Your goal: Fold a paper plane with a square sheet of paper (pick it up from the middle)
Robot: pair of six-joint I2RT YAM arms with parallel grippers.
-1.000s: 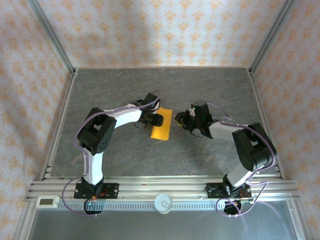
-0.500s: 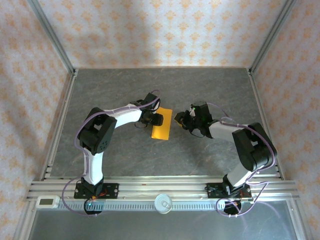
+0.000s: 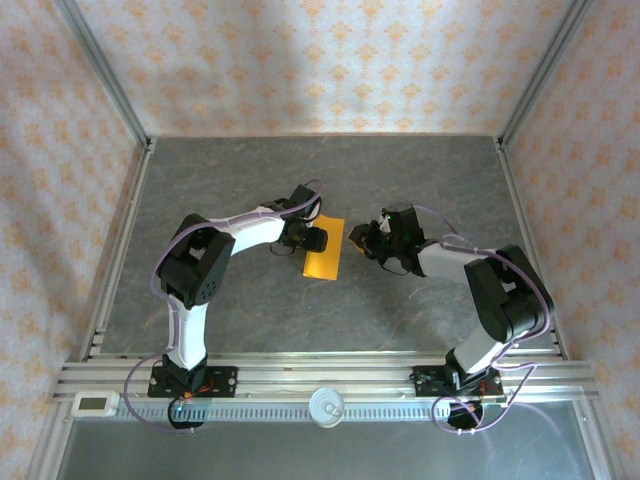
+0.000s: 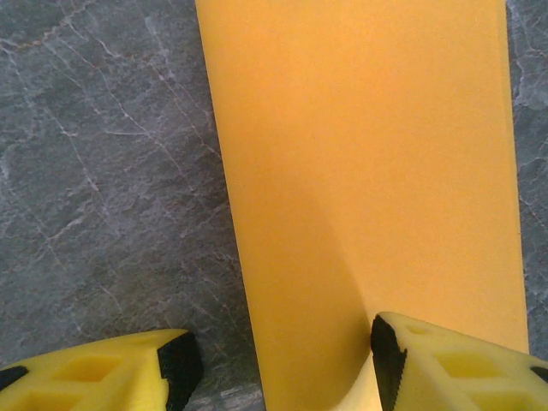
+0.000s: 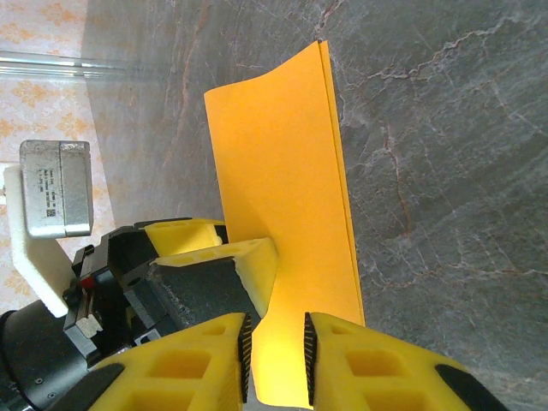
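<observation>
Paper [image 3: 324,252] of bright orange, folded into a long two-layered rectangle, lies about the middle of the grey table [image 3: 250,180], well apart from every edge. At its left long side the left claw [image 4: 278,368] stands open, one finger over bare table and the other over the sheet about midway along its length. At its right side the right claw [image 5: 276,351] has its jaws only a narrow way apart, with orange showing in the gap, and I cannot tell whether they touch the sheet.
</observation>
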